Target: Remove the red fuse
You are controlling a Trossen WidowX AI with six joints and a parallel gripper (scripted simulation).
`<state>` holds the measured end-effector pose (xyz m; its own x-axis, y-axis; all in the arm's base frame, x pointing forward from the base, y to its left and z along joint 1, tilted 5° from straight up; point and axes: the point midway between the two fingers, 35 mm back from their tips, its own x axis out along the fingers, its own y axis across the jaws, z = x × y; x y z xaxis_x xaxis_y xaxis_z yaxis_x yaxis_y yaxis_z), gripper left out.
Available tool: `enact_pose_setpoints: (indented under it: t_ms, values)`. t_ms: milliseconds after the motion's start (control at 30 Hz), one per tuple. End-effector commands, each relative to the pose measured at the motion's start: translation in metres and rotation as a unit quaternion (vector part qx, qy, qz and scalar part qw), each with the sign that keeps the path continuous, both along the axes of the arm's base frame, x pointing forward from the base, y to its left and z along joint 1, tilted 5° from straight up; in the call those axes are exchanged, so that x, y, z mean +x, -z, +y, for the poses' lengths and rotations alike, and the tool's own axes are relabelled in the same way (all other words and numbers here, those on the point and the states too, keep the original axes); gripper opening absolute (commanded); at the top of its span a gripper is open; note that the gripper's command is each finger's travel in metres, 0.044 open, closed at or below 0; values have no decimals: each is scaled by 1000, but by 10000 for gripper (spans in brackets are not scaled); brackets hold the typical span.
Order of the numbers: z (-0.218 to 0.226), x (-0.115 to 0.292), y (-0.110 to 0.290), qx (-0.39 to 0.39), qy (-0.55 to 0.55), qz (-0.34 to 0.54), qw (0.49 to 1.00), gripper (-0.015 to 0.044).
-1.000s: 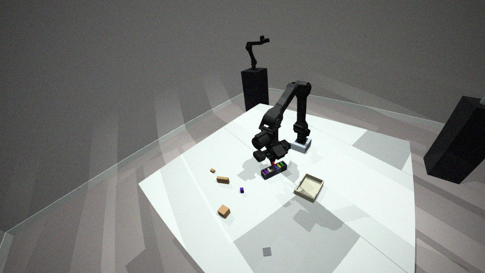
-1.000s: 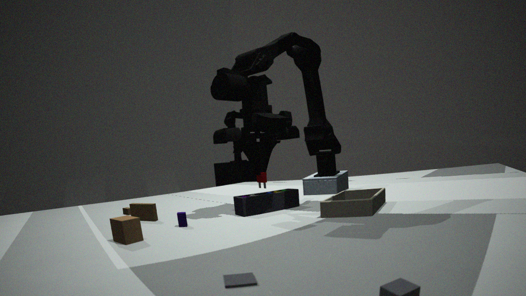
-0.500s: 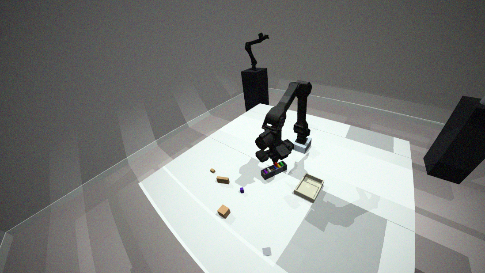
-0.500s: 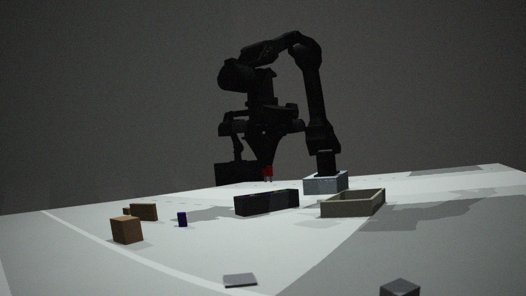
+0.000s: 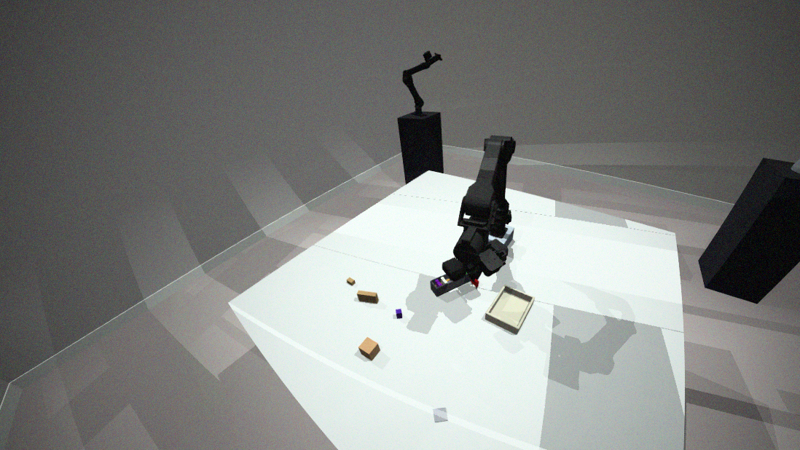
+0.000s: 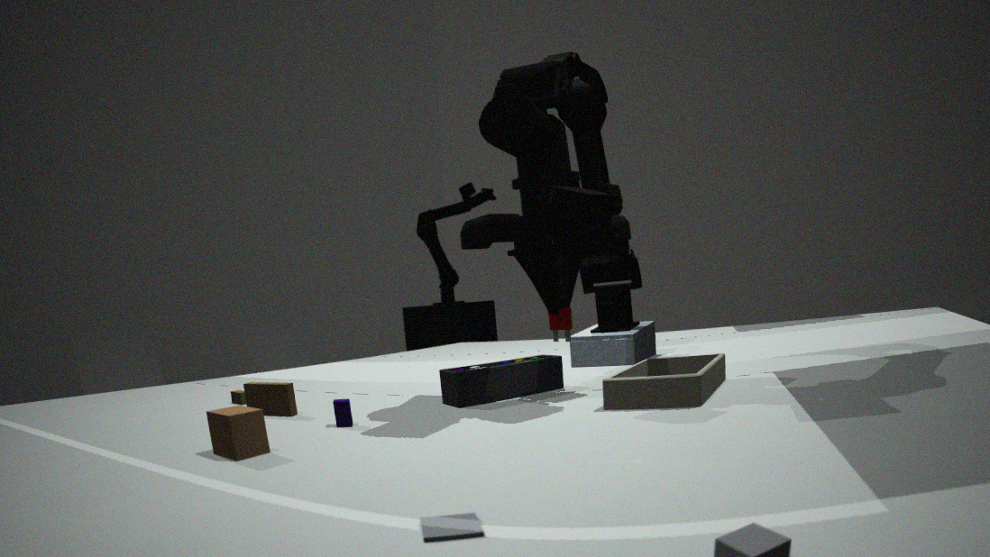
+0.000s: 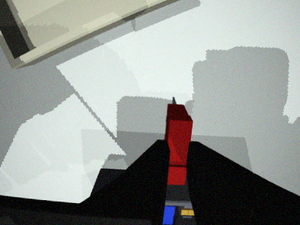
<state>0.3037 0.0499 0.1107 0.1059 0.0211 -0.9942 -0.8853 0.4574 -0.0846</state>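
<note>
My gripper (image 5: 474, 277) (image 6: 559, 309) (image 7: 175, 150) is shut on the red fuse (image 5: 475, 283) (image 6: 560, 319) (image 7: 179, 133). The fuse hangs upright with its two prongs down, out of the block and higher than its top. The black fuse block (image 5: 445, 290) (image 6: 505, 381) (image 7: 104, 175) stands on the table; the arm hides part of it in the top view. A blue fuse (image 7: 168, 215) and a yellow fuse (image 7: 187, 212) show low between the fingers. The beige tray (image 5: 500, 322) (image 6: 651, 395) (image 7: 73, 38) stands beside the block, and the fuse is not over it.
An orange-brown cube (image 5: 369, 349) (image 6: 237, 434), a brown block (image 5: 367, 298) (image 6: 270, 398), a small brown block (image 5: 350, 281) and a small purple block (image 5: 398, 313) (image 6: 343, 413) lie beyond the fuse block from the tray. A flat grey plate (image 5: 440, 414) (image 6: 452, 526) lies farther off.
</note>
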Motion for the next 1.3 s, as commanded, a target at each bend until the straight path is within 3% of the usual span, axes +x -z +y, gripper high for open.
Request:
enact_pose_setpoints:
  t_ms: [0,633,1267]
  values:
    - [18,1,0,-2,1,1,1000,0]
    - [115,-19,-1,3,1,-1,1000,0]
    - [117,-16,24,3,1,-1,1000,0]
